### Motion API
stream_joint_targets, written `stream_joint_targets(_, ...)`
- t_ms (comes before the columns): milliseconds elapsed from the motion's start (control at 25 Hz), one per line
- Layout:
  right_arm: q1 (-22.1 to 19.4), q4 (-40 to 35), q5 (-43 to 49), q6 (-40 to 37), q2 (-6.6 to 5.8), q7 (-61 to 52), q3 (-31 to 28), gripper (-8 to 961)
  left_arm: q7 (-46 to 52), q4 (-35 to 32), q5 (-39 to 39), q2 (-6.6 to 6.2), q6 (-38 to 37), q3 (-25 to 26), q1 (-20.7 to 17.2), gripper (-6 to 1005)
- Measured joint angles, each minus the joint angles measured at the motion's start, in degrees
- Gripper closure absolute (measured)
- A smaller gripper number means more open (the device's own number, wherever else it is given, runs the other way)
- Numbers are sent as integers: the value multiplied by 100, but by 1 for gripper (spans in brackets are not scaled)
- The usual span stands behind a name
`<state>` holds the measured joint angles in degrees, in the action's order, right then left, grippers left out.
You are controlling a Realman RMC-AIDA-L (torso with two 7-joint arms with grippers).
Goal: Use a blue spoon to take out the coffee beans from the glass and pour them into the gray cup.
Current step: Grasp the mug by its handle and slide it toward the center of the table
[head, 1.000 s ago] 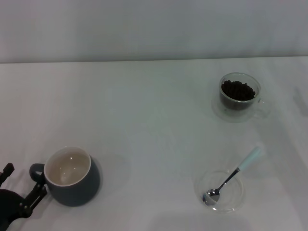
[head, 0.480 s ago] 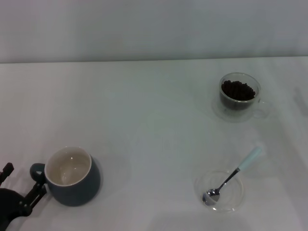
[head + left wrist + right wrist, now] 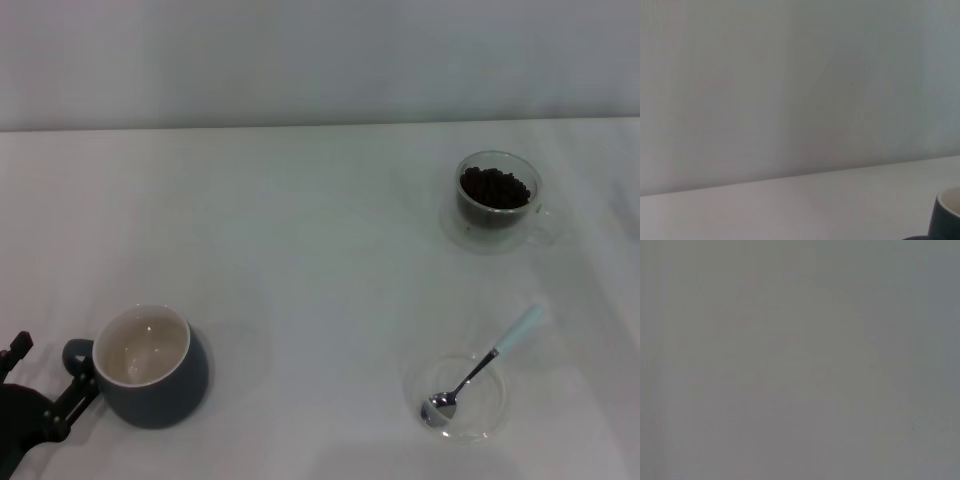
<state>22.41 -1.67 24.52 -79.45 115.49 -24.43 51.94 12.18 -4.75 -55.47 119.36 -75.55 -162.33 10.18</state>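
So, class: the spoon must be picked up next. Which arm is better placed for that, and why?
Probably the right. The blue spoon lies in a clear dish on the robot's right, while the left gripper sits far across, beside the gray cup. The right gripper is out of view.

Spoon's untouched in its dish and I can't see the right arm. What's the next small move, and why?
Probably bring the right arm in over the blue spoon, whose pale handle sticks out past the shallow dish. The coffee beans remain in the glass; the left pincer sits by the gray cup.

Soft, even light falls over the white surface [image 3: 300,250], with faint shadows beside the gray cup [image 3: 150,368]. The right wrist view is a flat, featureless gray blur.
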Motion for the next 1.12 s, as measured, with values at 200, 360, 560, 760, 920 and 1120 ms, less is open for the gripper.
stream_joint_targets(200, 0, 8, 0, 0, 0, 0, 0, 111, 3, -7, 0, 7, 40, 0, 19, 154)
stream_joint_targets(360, 0, 9, 0, 0, 0, -11, 0, 111, 8, -14, 0, 9, 61, 0, 29, 158)
stream_joint_targets(560, 0, 9, 0, 0, 0, -21, 0, 111, -16, -18, 31, 9, 73, -33, 101, 162)
stream_joint_targets(760, 0, 9, 0, 0, 0, -24, 0, 111, -23, -18, 77, 7, 84, -46, 201, 246)
stream_joint_targets(920, 0, 9, 0, 0, 0, -27, 0, 111, -24, -18, 147, 3, 90, -46, 255, 401)
stream_joint_targets(1120, 0, -5, 0, 1, 0, -34, 0, 111, -27, -18, 188, 11, 94, -45, 302, 573)
